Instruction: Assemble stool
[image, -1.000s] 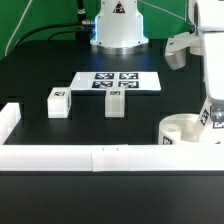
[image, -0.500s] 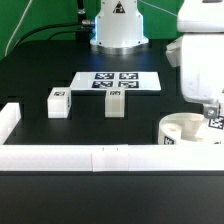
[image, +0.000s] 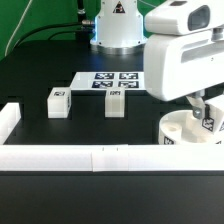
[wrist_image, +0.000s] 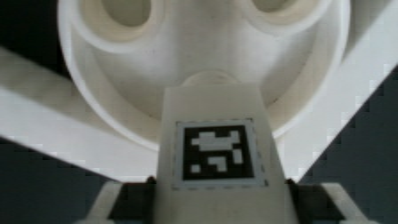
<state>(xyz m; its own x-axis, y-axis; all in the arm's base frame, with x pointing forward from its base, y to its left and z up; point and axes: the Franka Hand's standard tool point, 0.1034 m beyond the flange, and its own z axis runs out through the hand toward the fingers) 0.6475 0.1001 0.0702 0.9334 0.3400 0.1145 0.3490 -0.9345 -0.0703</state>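
The round white seat (image: 180, 131) lies at the exterior view's lower right, against the front rail. My gripper (image: 206, 108) is above its right part, shut on a white tagged leg block (image: 209, 120) that stands at the seat's top. In the wrist view the leg block (wrist_image: 217, 140) sits between my fingers (wrist_image: 134, 203), and the seat (wrist_image: 196, 45) with two holes lies just beyond it. My gripper (wrist_image: 217, 202) clamps the block's near end. Two more leg blocks (image: 58, 101) (image: 115, 102) stand on the table at the exterior view's left and centre.
The marker board (image: 118, 81) lies behind the loose leg blocks. A long white rail (image: 90, 157) runs along the front, and a short one (image: 8, 120) stands at the exterior view's left. The robot base (image: 118, 25) is at the back.
The arm's wrist and hand have swung toward the exterior view's left and now fill more of the picture. The held leg block has stayed at the seat.
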